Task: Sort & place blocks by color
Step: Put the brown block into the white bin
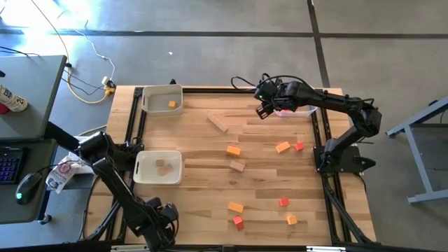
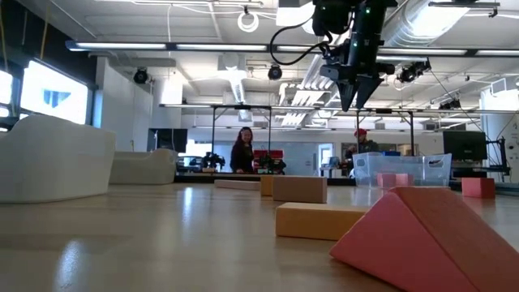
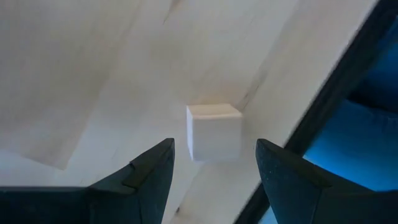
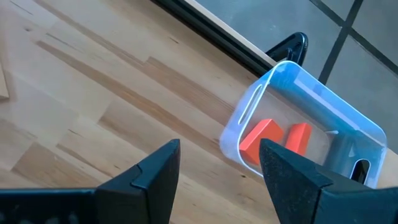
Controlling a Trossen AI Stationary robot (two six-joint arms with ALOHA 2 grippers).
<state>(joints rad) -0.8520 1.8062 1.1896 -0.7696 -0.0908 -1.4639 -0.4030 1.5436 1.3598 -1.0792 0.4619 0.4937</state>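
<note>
Red, orange and plain wooden blocks lie scattered on the table: a plain plank [image 1: 218, 122], orange blocks [image 1: 234, 150] [image 1: 283, 147], red blocks [image 1: 299, 146] [image 1: 239, 222]. My left gripper [image 3: 214, 143] stands open at the near left edge [image 1: 162, 222], pointing down. Its fingers stand on either side of a pale cube [image 3: 214, 132] that rests flat on the table by the black rail, and they do not touch it. My right gripper [image 1: 262, 112] hangs open above the far side, beside the clear bin [image 4: 298, 124], which holds two red blocks [image 4: 261, 140].
A pale bin [image 1: 162, 98] at the far left holds an orange block [image 1: 172, 104]. A second pale bin [image 1: 158, 166] at the left holds plain blocks. A black rail [image 3: 311, 118] runs along the table's edge. In the low view a red wedge [image 2: 430, 235] lies close.
</note>
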